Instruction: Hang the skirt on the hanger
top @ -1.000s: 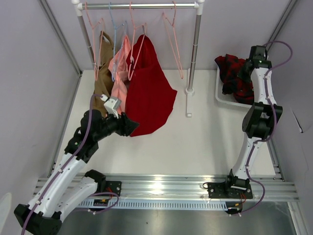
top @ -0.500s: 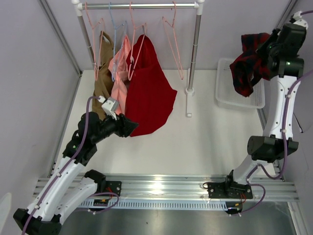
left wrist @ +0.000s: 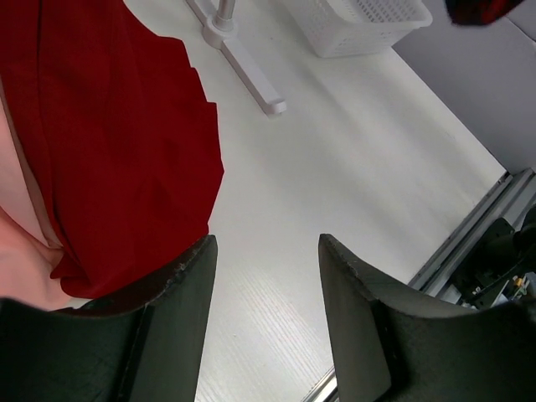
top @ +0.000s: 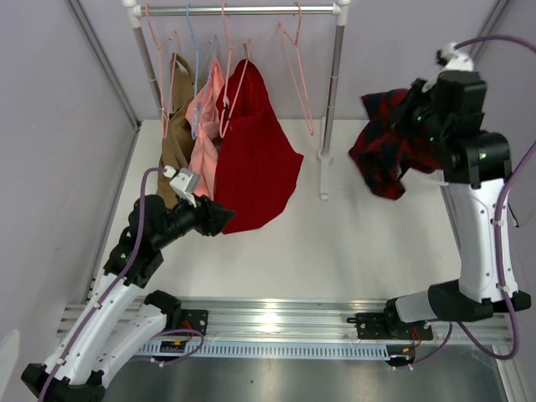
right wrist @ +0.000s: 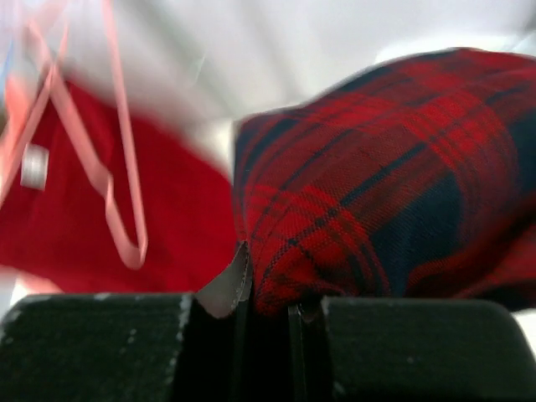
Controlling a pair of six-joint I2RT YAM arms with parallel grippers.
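Observation:
The plaid skirt [top: 383, 151] hangs bunched in the air right of the rack post, held by my right gripper [top: 414, 117], which is shut on its upper edge. In the right wrist view the skirt [right wrist: 394, 176] fills the right side, pinched between the jaws of my right gripper [right wrist: 268, 311]. The pale-pink hanger [top: 297, 74] hangs bare at the right end of the rail, and it shows blurred in the right wrist view [right wrist: 117, 167]. My left gripper [top: 221, 219] is open and empty, by the lower edge of the plain red garment [top: 255, 155].
The rack holds a tan garment [top: 174, 134], a salmon-pink one [top: 205, 117] and the plain red one [left wrist: 109, 126]. The rack post [top: 333, 84] and its foot [left wrist: 247, 71] stand between skirt and clothes. A white basket [left wrist: 360, 21] sits at the far right.
My right arm lifted the skirt out of the basket, then swung it left toward the rack. The left arm has barely moved.

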